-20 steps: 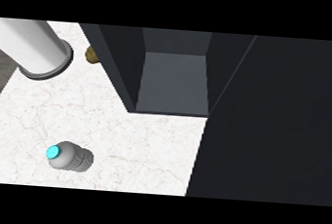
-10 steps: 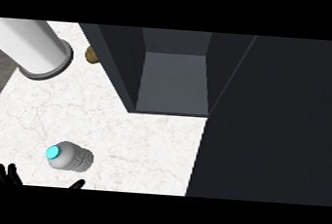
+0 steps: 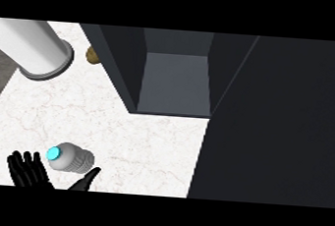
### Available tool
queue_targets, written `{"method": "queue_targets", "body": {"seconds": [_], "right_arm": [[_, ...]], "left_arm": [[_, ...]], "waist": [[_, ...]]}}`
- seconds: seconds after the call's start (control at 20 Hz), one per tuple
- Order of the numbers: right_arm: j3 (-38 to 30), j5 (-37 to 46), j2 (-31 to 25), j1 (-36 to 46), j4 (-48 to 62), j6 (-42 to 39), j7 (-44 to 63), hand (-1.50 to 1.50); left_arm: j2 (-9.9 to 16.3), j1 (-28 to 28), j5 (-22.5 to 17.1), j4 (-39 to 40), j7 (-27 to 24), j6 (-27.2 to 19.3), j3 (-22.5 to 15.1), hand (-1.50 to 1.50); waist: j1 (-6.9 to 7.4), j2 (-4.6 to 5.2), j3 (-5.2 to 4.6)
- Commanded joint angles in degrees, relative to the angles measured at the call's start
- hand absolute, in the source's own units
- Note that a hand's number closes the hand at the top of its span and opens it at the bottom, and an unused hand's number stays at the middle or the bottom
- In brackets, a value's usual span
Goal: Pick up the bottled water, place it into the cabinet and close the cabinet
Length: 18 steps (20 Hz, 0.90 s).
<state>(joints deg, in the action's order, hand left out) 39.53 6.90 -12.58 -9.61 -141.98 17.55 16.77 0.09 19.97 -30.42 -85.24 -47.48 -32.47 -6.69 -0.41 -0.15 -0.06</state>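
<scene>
1. White marbled counter (image 3: 147, 133) fills the lower left of the head view; an open dark cabinet (image 3: 176, 86) stands at twelve o'clock, its door (image 3: 286, 123) swung out toward three o'clock.
2. At ten o'clock a pale cylinder (image 3: 33, 46) stands near the counter's edge, with a small brass knob (image 3: 93, 55) beside the cabinet's wall.
3. Bottled water (image 3: 69, 157) stands at about seven o'clock, seen from above with its cyan cap showing.
4. Only the left hand (image 3: 32, 172) shows, just below the bottle, fingers spread straight and thumb out to the right, holding nothing.
5. To grasp well, the hand should probably rise until the bottle sits between thumb and fingers, then close around its body below the cap.
6. Compared with half a second ago, the hand has come further up toward the bottle; the bottle and cabinet have not moved.
</scene>
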Motion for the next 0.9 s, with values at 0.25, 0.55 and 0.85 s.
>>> {"method": "queue_targets", "body": {"seconds": [0.25,0.55,0.85], "right_arm": [[3.8,6.7,-4.6,-5.5,-7.8,0.7,-1.3,-1.50],[2.9,6.4,-4.0,-2.1,-5.8,1.6,0.2,-1.50],[2.9,6.4,-2.8,2.1,-4.1,2.7,3.2,-1.50]], "left_arm": [[-0.1,-8.7,-6.6,17.9,-10.3,3.6,3.9,-1.50],[-0.1,-9.3,-8.0,18.7,-11.2,3.8,3.7,-1.50],[-0.1,-11.2,-14.5,28.9,-19.7,8.4,2.4,-1.50]], "waist": [[-0.44,-0.07,-0.01],[0.06,0.00,0.04],[0.23,0.07,-0.02]]}}
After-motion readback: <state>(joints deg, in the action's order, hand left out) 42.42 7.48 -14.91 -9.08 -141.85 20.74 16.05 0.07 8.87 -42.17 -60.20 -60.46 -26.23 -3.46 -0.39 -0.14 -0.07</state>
